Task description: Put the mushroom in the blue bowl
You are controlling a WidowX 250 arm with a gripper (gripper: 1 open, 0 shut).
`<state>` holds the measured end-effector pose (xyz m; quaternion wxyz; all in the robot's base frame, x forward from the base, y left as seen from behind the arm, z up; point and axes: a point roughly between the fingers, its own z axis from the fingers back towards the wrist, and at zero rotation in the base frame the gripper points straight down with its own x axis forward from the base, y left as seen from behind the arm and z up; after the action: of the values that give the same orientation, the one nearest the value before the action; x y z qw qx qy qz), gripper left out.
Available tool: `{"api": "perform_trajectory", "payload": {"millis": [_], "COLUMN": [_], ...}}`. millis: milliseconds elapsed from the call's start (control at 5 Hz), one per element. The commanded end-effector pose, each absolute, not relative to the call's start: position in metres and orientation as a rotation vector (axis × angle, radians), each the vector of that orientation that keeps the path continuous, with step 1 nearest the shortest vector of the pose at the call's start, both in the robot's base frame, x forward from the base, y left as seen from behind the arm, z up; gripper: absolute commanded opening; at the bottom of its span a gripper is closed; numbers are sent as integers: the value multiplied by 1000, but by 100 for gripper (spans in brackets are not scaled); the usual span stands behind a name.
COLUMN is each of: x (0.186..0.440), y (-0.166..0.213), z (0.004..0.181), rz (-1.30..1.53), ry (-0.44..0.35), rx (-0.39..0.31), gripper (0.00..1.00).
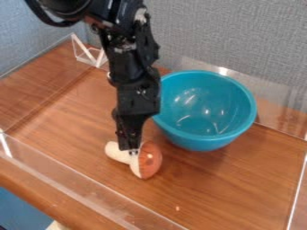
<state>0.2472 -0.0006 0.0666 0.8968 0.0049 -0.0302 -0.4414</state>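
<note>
Small toy mushroom [139,158], orange-red cap, cream stem, lying on its side directly beneath closed, empty jaws of black gripper [127,147]. Glossy teal-blue plastic bowl [206,110] just right of jaws. Brown wooden tabletop [60,99], clear acrylic edging [24,155], grey wall behind.

Wooden table [72,108], grey wall [30,40] behind

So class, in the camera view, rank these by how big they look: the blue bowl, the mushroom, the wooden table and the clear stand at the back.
1. wooden table
2. blue bowl
3. mushroom
4. clear stand
</note>
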Motion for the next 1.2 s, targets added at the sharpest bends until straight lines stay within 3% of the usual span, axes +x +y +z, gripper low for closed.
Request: {"api": "perform_trajectory", "payload": {"millis": [0, 400, 800, 1000], "x": [262, 261, 273, 278], "y": [6, 12, 22, 28], "z": [92, 92, 74, 87], "rz": [-960, -1014, -1006, -1000], "ry": [-137, -139, -136, -140], "rx": [46, 46, 50, 52], "gripper": [0, 0, 0, 0]}}
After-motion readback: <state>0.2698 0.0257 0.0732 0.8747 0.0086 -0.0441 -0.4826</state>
